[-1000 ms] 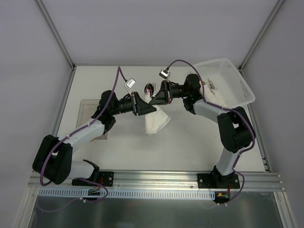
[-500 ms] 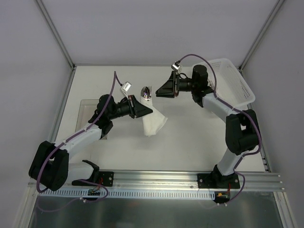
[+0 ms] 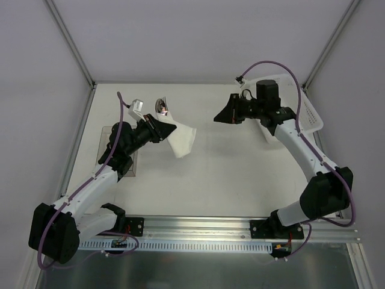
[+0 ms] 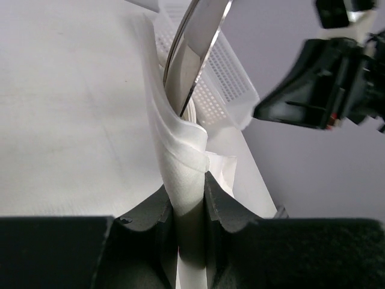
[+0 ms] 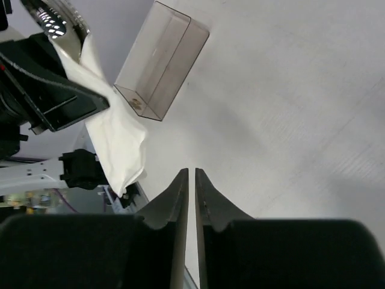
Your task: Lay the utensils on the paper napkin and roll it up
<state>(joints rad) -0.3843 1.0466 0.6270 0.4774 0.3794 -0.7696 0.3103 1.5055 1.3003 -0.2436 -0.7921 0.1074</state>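
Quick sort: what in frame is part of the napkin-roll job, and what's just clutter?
Job:
- paper napkin, pinched in the left end effector
- utensils, wrapped in the napkin with their ends sticking out
- right end effector, shut and empty

Lying about:
- white basket, far right
- clear plastic box, on the table

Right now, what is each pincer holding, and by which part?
Left pincer clamps the rolled paper napkin across the roll, just below the protruding utensils. Right pincer is shut on nothing.
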